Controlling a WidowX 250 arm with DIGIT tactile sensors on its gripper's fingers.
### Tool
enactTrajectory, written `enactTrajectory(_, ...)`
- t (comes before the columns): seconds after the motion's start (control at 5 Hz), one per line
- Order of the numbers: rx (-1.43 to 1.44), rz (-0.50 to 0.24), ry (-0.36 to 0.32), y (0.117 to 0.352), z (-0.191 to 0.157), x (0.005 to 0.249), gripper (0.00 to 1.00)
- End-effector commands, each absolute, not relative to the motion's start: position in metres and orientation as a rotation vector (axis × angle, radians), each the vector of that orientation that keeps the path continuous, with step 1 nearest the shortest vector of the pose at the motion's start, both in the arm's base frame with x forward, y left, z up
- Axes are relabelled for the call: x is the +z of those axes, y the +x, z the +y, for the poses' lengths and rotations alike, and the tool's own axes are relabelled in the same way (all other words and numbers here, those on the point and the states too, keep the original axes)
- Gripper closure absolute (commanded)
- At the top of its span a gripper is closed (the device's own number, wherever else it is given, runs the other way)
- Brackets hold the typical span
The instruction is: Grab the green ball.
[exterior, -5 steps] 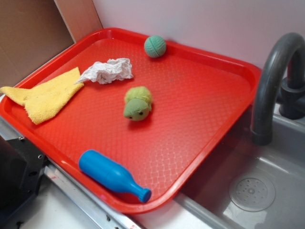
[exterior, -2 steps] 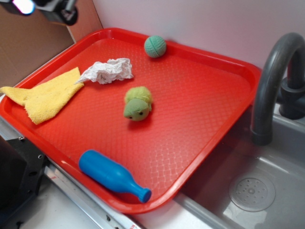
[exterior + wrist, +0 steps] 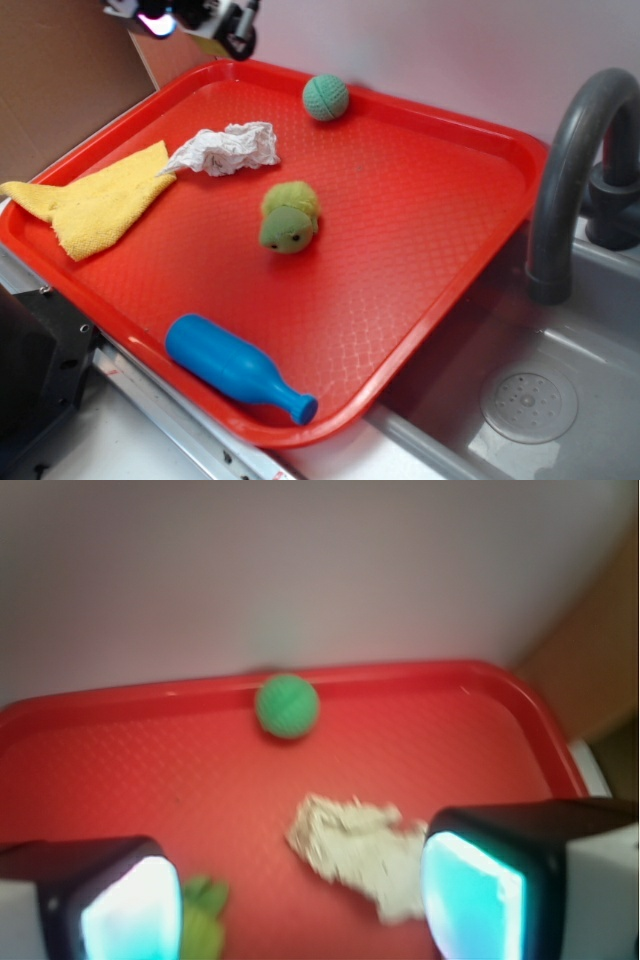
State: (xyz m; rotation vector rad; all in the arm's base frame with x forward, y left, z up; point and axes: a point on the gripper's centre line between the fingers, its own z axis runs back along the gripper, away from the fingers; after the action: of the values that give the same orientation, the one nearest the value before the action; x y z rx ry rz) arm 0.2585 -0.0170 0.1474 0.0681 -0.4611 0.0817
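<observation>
The ball (image 3: pixel 326 97) sits at the top of the frame in the exterior view, on the red tray (image 3: pixel 440 200) just inside its far rim, near the pale wall. The gripper (image 3: pixel 195 15) hangs at the upper left, above the tray's far corner, well apart from the ball. In the wrist view the jaws stand spread wide with nothing between them; the ball (image 3: pixel 287 706) lies ahead, between them in the picture. Crumpled paper (image 3: pixel 227 147) lies left of centre, a yellow cloth (image 3: pixel 95 203) at the left edge, a plush toy (image 3: pixel 289 217) mid-tray, a blue bottle (image 3: pixel 238 367) at the near rim. A faucet (image 3: pixel 570 160) and sink (image 3: pixel 540 390) fill the right.
</observation>
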Motion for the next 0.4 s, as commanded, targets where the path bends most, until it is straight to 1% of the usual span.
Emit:
enactTrajectory(0.0,0.057,-0.499,0.060,0.306,0.007,0.124,0.00)
enactTrajectory(0.2,0.049,-0.483,0.052,0.322,0.011,0.106,0.00)
